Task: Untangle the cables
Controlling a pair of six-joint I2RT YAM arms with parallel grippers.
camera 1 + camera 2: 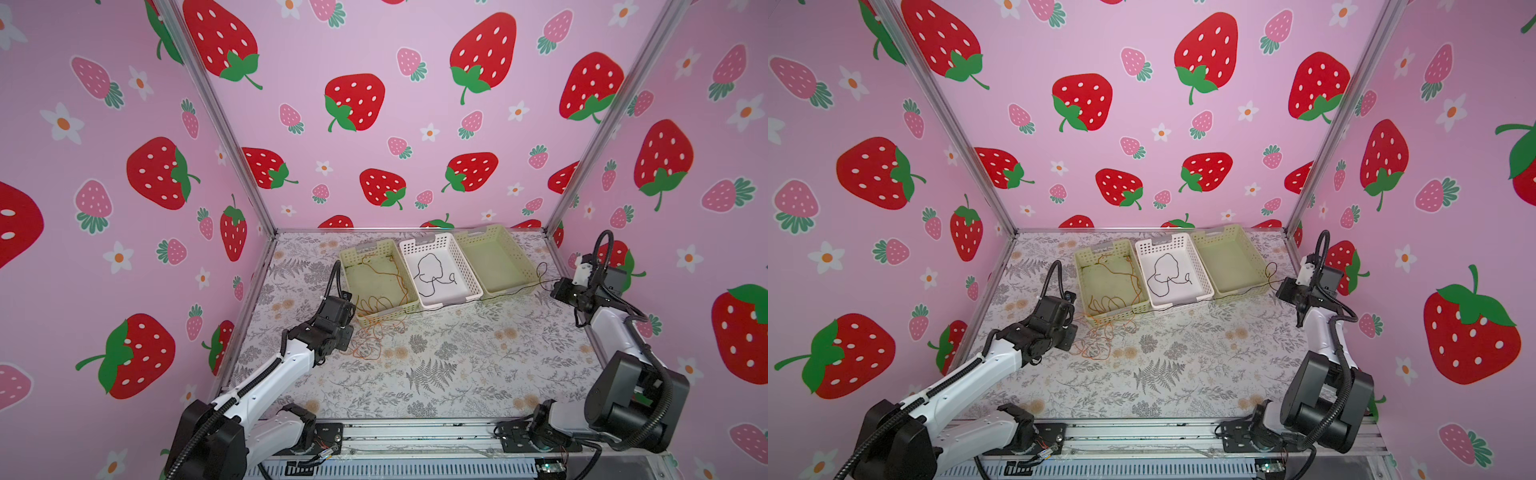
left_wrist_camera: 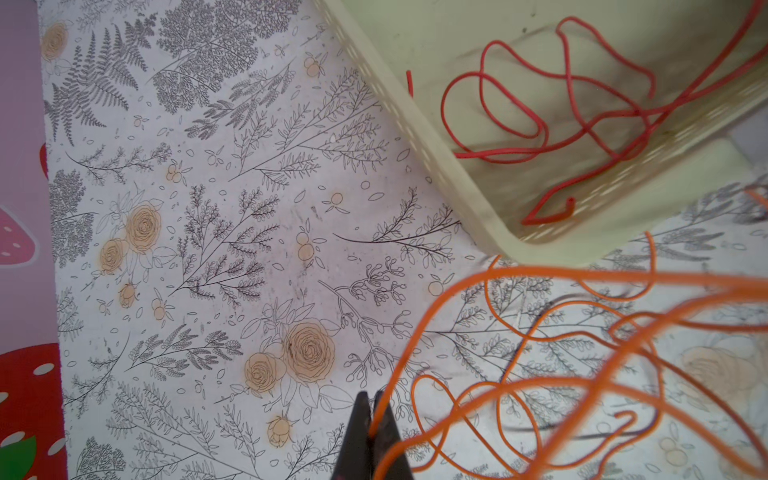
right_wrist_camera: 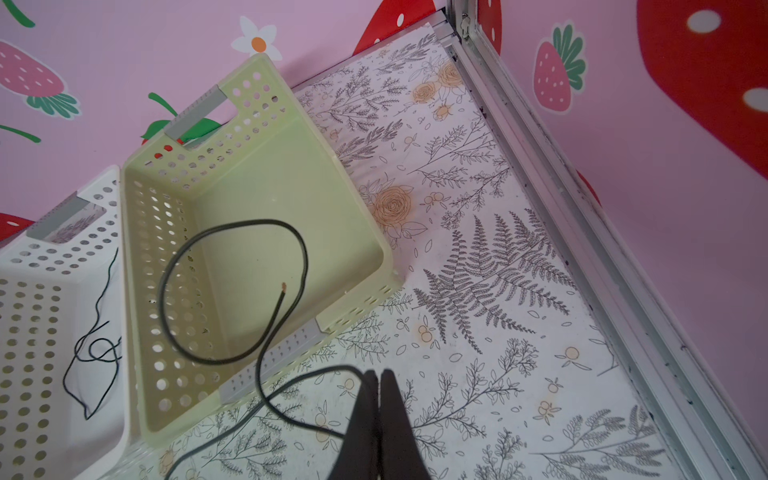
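Now left fingers (image 2: 357, 440) pinch the orange cable (image 2: 540, 276) beside a basket (image 2: 449, 166). Right fingers (image 3: 397, 415) pinch a black cable (image 3: 232, 226).

Close to the lens in the left wrist view the orange cable (image 2: 561, 275) smears into blur and runs off the frame edge — its far end untraceable. The white basket (image 3: 62, 257) is cropped (right wrist view); a black cable (image 3: 259, 374) exits that frame too.

pale green baskets (image 1: 370, 249) (image 1: 494, 262): 2 | white basket (image 1: 432, 243): 1 | orange cable (image 2: 540, 274): 1 | red cable (image 2: 498, 157): 1 | black cables (image 3: 257, 223): 2 | robot arms (image 1: 266, 374) (image 1: 615, 332): 2
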